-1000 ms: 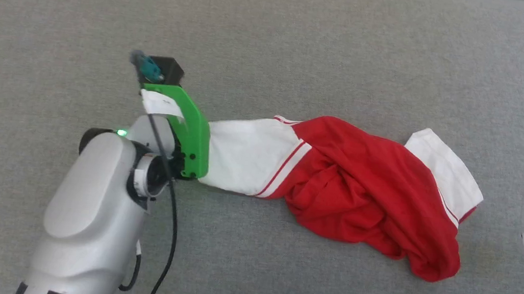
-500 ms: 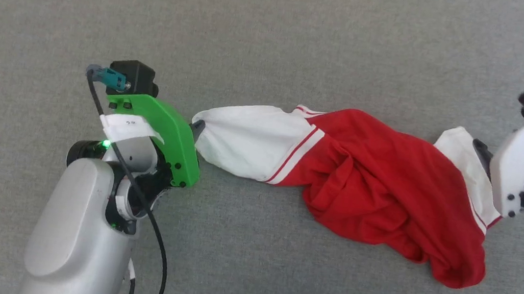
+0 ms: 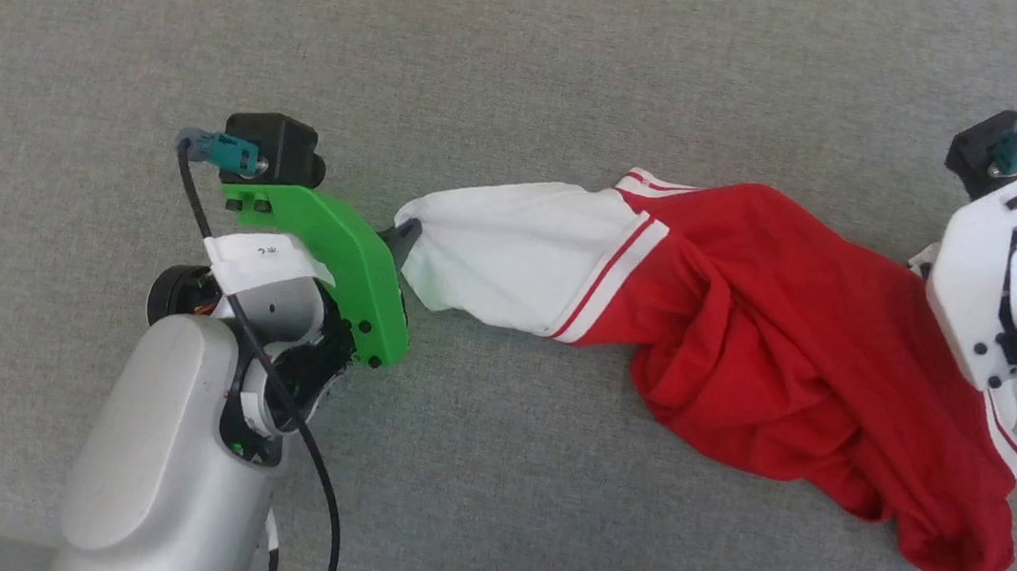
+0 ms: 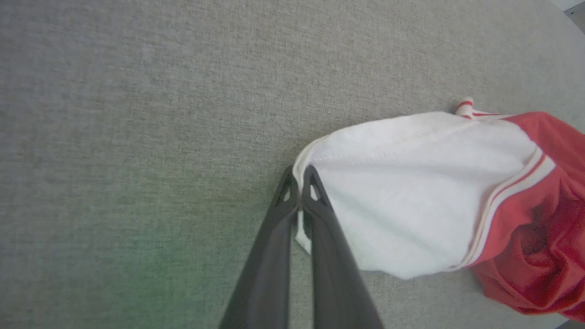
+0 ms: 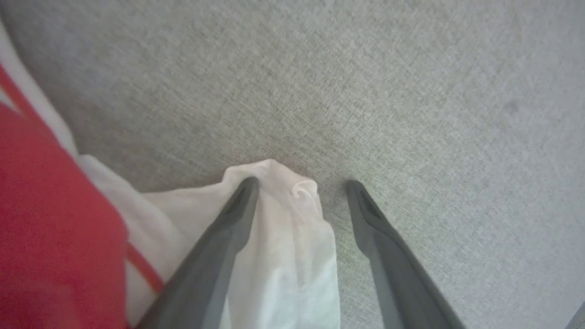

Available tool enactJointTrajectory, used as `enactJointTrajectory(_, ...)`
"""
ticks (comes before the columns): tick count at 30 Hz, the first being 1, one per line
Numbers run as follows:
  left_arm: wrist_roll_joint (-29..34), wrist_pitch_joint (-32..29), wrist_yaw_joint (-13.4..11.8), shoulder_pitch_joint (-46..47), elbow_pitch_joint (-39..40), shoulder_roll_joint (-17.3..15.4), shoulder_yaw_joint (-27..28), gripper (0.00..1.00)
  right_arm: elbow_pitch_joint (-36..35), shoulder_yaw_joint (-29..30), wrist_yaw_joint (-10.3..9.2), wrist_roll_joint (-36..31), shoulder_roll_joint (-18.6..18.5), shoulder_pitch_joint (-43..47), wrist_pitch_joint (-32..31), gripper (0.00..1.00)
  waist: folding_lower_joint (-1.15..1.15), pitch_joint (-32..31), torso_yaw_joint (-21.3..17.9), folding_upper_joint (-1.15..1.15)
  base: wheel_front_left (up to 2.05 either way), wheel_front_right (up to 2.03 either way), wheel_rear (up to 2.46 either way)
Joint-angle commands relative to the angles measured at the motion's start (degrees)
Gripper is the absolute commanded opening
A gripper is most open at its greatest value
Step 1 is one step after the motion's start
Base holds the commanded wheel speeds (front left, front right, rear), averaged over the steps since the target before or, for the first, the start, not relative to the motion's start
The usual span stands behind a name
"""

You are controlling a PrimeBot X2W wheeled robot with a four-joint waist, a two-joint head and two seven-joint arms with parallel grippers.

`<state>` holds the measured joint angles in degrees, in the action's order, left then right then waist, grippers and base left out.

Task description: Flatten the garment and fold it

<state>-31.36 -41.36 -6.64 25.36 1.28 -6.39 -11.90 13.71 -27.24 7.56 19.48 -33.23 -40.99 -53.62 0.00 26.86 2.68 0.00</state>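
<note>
While the grey upholstered surface [image 3: 534,59] spreads out beneath the garment [image 3: 778,355] on every side, the jersey itself lies strung out in a long, rumpled band. It's white, inside-out cloth at the garment's left end, a bunched red mass through its middle and lower right, and more white at its right end. A striped trim [image 3: 609,283] marks where white meets red.

Off the garment's left end comes the silver forearm [image 3: 155,446], with a black cable [image 3: 322,494] looping along it and a green bracket [image 3: 339,257] just beside the white cloth. At the garment's right end a white bracket [image 3: 974,272] sits over the cloth and hides part of it.

Now the business ends. The left gripper [image 4: 299,176] is pressed together right at the tip of the garment's left end, and a sliver of white hem is pinched between its dark fingers [image 4: 329,256].

The right gripper [image 5: 302,185] is spread wide at the garment's right corner. One finger [image 5: 219,237] lies over the white cloth, a small curled fold pokes up in the gap, and the other finger [image 5: 388,256] stands just beside the garment on bare grey, nothing clamped.
</note>
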Motion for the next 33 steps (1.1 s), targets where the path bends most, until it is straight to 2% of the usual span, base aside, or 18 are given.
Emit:
enactJointTrajectory(1, -0.3, 0.5, -0.3, -0.4, 0.1, 0.1, 0.1, 0.0, 2.3, -2.2, -0.08, 1.7, 1.0, 1.9, -1.1, 1.0, 0.0, 0.4, 0.4, 0.0, 0.0, 0.0, 0.0)
enactJointTrajectory(2, -0.3, 0.6, -0.3, -0.5, 0.0, 0.1, 0.1, 0.0, 2.4, -2.5, -0.08, 2.2, 0.8, 1.8, -1.4, 0.42, 0.0, 0.4, 0.3, 0.0, 0.0, 0.0, 0.0)
enactJointTrajectory(3, -0.4, 1.0, -0.3, -0.5, 0.0, 0.1, 0.1, 0.0, 2.4, -2.8, -0.08, 2.8, 0.6, 1.6, -1.4, 0.08, 0.0, 0.2, 0.2, 0.0, 0.0, 0.0, 0.0)
enactJointTrajectory(4, -0.4, 1.1, -0.2, -0.6, -0.2, 0.1, 0.2, 0.0, 2.7, -2.6, -0.08, 3.6, 0.6, 1.5, -1.4, 0.0, 0.0, 0.0, 0.0, 0.0, 0.0, 0.0, 0.0)
enactJointTrajectory(12, -0.5, 3.6, 0.4, 0.0, -1.1, -0.6, 1.1, 0.0, 3.8, 4.7, -0.08, 4.5, 2.4, 0.2, 5.6, 0.0, 0.0, -3.7, -1.7, 0.0, 0.0, 0.0, 0.0)
enactJointTrajectory(15, -0.2, 5.5, 0.8, 1.3, -1.8, -1.0, 1.8, 0.0, 4.1, 9.7, -0.08, 4.9, 4.1, -0.3, 9.5, 0.0, 0.0, -6.5, -2.4, 0.0, 0.0, 0.0, 0.0)
enactJointTrajectory(17, -0.4, 8.2, 1.6, 5.1, -3.7, -1.1, 2.9, 0.0, 4.1, 18.1, -0.08, 6.3, 7.4, -1.3, 14.2, 0.0, 0.0, -13.4, -3.4, 0.0, 0.0, 0.0, 0.0)
enactJointTrajectory(27, 0.4, 12.1, 2.6, 12.9, -5.3, -2.9, 4.9, 0.0, -0.3, 27.7, -0.08, 10.1, 8.5, -4.0, 16.7, 0.0, 0.0, -21.4, -4.0, 0.0, 0.0, 0.0, 0.0)
enactJointTrajectory(30, 1.0, 13.2, 2.8, 15.4, -5.8, -3.9, 5.6, 0.0, -2.5, 29.7, -0.08, 11.0, 8.8, -4.9, 17.1, 0.0, 0.0, -22.9, -4.0, 0.0, 0.0, 0.0, 0.0)
enactJointTrajectory(33, 2.6, 17.0, 2.9, 21.4, -6.7, -6.1, 7.3, 0.0, -6.5, 34.5, -0.08, 11.7, 10.7, -7.8, 18.2, 0.0, 0.0, -24.8, -4.2, 0.0, 0.0, 0.0, 0.0)
